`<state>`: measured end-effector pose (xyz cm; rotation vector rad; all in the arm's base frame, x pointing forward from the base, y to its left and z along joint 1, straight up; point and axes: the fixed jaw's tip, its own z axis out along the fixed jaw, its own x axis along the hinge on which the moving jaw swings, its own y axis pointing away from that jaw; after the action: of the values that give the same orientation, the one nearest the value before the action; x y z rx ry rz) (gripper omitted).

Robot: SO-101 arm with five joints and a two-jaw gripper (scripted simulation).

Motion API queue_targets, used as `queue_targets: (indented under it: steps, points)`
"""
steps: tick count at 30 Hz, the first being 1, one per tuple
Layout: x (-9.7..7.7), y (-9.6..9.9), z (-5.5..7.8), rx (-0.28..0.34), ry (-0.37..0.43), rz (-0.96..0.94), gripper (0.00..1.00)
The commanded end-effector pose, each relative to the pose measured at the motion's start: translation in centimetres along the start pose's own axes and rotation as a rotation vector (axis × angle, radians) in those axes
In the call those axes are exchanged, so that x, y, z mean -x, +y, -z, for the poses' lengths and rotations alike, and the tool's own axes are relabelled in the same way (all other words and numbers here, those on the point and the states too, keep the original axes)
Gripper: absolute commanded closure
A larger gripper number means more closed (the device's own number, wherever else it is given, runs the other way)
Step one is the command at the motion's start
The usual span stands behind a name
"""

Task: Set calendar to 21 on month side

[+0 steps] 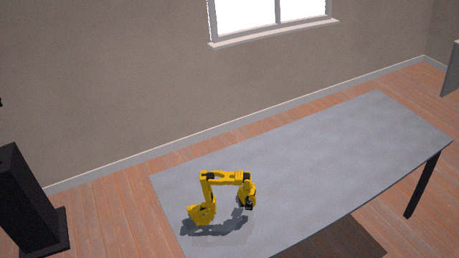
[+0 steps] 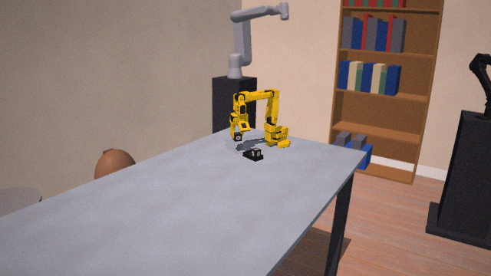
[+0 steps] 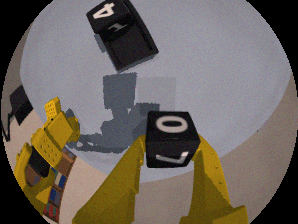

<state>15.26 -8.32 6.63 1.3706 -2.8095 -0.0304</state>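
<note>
Wrist view first, operator: what does your claw (image 1: 247, 203) (image 2: 237, 134) (image 3: 171, 142) have?

"You have it clamped on a black cube (image 1: 249, 206) (image 2: 238, 136) (image 3: 171, 140); a white 0 shows on one face and a 7 on the next; a yellow finger presses each side."

"And where is your tray (image 2: 248, 156) (image 3: 135, 47)?"

"It lies on the grey table (image 1: 305, 154) (image 2: 173, 199) (image 3: 215, 65); in the exterior view you see it nearer and to the right of the clamped cube, the two apart; your yellow arm (image 1: 224, 177) (image 2: 257, 96) (image 3: 57, 132) bends over at the far end of the table."

"Is the other black cube (image 2: 256, 152) (image 3: 106, 16) in place for you?"

"It is at one end of the tray; your wrist view shows a 4 on it, and a second mark you can't read surely; the rest of the tray is bare."

"So your calendar isn't set?"

"No; only one cube is at the tray, and you have the other held above the table."
</note>
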Motion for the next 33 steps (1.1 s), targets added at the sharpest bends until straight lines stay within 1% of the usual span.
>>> queue_targets:
  steps: [1, 5, 7, 11, 15, 19, 24, 25, 33]
  points:
    - [-2.3, -1.6, 0.4, -0.054, -0.010, -0.132, 1.00]
    - [-4.7, -2.0, 0.1, -0.054, -0.009, -0.256, 1.00]
    - [-4.7, -2.0, 0.1, -0.054, -0.009, -0.256, 1.00]
    - [-6.6, -2.1, -0.2, -0.054, -0.009, -0.350, 1.00]
    - [-7.7, -2.0, -0.4, -0.054, -0.009, -0.408, 1.00]
    - [-8.2, -2.0, -0.4, -0.053, -0.009, -0.430, 1.00]
    - [-8.2, -2.0, -0.5, -0.053, -0.009, -0.433, 1.00]
    - [-8.6, -2.1, -0.4, -0.071, -0.007, -0.443, 1.00]
    - [-8.6, -2.1, -0.4, -0.071, -0.007, -0.443, 1.00]
